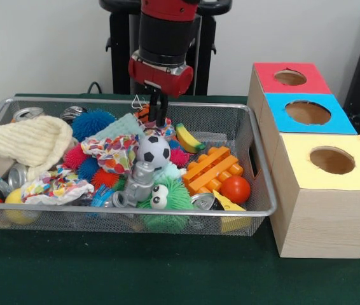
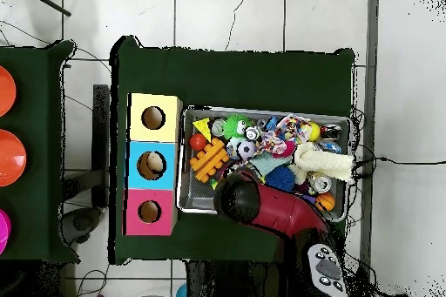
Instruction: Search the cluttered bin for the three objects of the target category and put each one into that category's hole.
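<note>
**Bin search: claw lowered at the far side of the clutter**

Bin of wire mesh stands on the green tabletop, and it is full of mixed things: a soccer ball, an orange block toy, a red ball, a small banana, spiky rubber balls, cans, patterned cloth and a cream knitted piece. We cannot tell from these views which category is the target, so we do not name the three objects.

Our claw hangs over the far middle part of the bin, just behind the soccer ball. Its fingers look close together and narrow, and we see nothing between them; we judge it clenched and empty, but the view is not fully clear. The soccer ball lies just in front of the claw, toward the camera in the front view. The banana lies a little to the side toward the boxes, with its long axis running diagonally across the bin.

Beside the bin stand three wooden boxes with one round hole each: red, blue and yellow. They are just beside the short wall of the bin, so we judge that a carried object must travel sideways over this wall.

Around the tabletop the floor is of light tiles.
</note>
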